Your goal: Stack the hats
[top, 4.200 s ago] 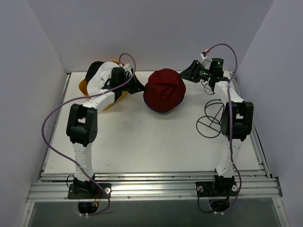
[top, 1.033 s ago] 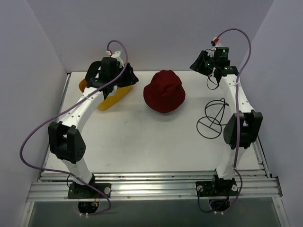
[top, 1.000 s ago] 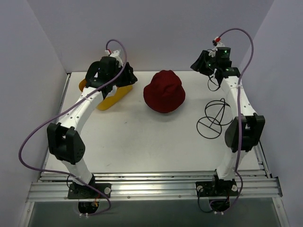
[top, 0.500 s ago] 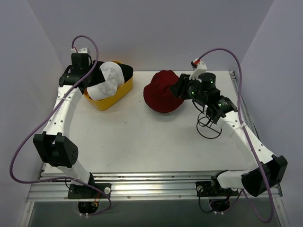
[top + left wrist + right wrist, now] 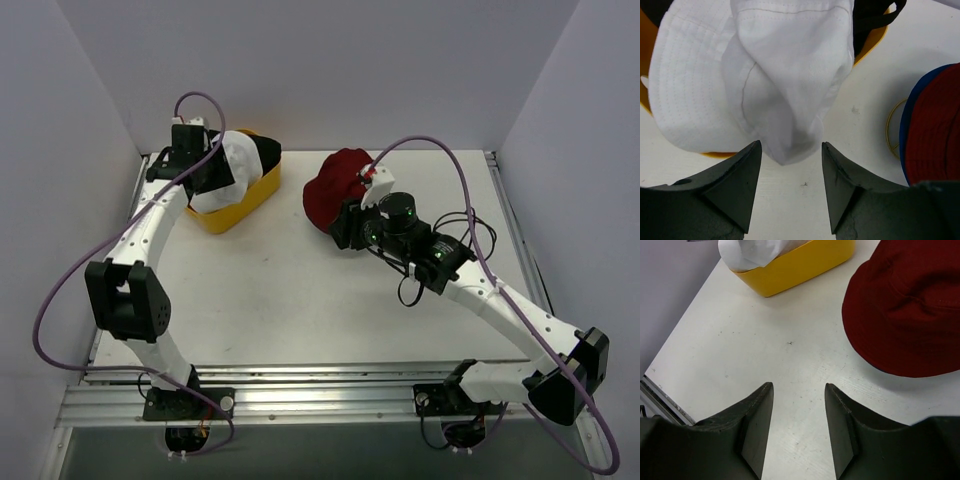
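A white bucket hat (image 5: 235, 165) (image 5: 775, 75) lies heaped in the yellow basket (image 5: 240, 205), with a black cap (image 5: 266, 150) (image 5: 871, 20) behind it. My left gripper (image 5: 205, 168) (image 5: 791, 150) hovers open at the hat's left side; the hat's hanging fold sits just beyond the fingertips. The maroon bucket hat (image 5: 335, 185) (image 5: 910, 310) rests on a wire stand, with a blue brim edge (image 5: 905, 127) showing. My right gripper (image 5: 345, 225) (image 5: 799, 387) stands open above bare table at the maroon hat's near edge. The red cap is out of view.
A thin wire dome frame (image 5: 478, 228) lies right of the maroon hat, partly behind my right arm. A wire ring (image 5: 888, 131) shows beside the blue brim. The walls close in at the back and both sides.
My right arm swung from the maroon hat's right side to its near side. My left gripper moved left from the maroon hat to the white hat in the basket.
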Controlling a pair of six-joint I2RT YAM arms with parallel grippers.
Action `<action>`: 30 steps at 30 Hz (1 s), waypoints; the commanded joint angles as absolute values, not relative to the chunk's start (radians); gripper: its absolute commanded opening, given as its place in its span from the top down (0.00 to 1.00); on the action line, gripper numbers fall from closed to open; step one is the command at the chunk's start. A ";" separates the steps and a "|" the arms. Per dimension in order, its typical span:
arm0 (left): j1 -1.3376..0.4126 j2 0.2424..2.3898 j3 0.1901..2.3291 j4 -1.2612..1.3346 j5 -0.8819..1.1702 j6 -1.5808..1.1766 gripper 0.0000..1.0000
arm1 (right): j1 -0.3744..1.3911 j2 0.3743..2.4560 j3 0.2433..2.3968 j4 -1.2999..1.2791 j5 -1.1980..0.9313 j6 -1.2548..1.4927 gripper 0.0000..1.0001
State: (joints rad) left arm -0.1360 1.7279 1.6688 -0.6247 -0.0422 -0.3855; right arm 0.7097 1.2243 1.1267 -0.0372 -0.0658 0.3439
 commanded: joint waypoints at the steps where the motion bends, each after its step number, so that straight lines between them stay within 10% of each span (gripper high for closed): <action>1: -0.137 1.796 1.704 -0.540 -0.006 -0.396 0.41 | 0.750 1.193 1.135 0.014 -0.003 0.315 0.58; 5: -0.137 1.833 1.729 -0.503 0.051 -0.379 0.49 | 0.773 1.201 1.129 0.029 -0.003 0.298 0.57; 11: -0.137 1.795 1.738 -0.508 0.025 -0.397 0.97 | 0.782 1.235 1.150 0.014 0.026 0.290 0.57; 20: -0.140 1.513 1.678 -0.522 0.000 -0.431 0.98 | 0.790 1.193 1.149 0.087 -0.067 0.284 0.46; 30: -0.167 1.246 1.499 -0.413 0.415 -0.558 0.98 | 0.788 1.178 1.144 0.285 -0.124 0.317 0.34</action>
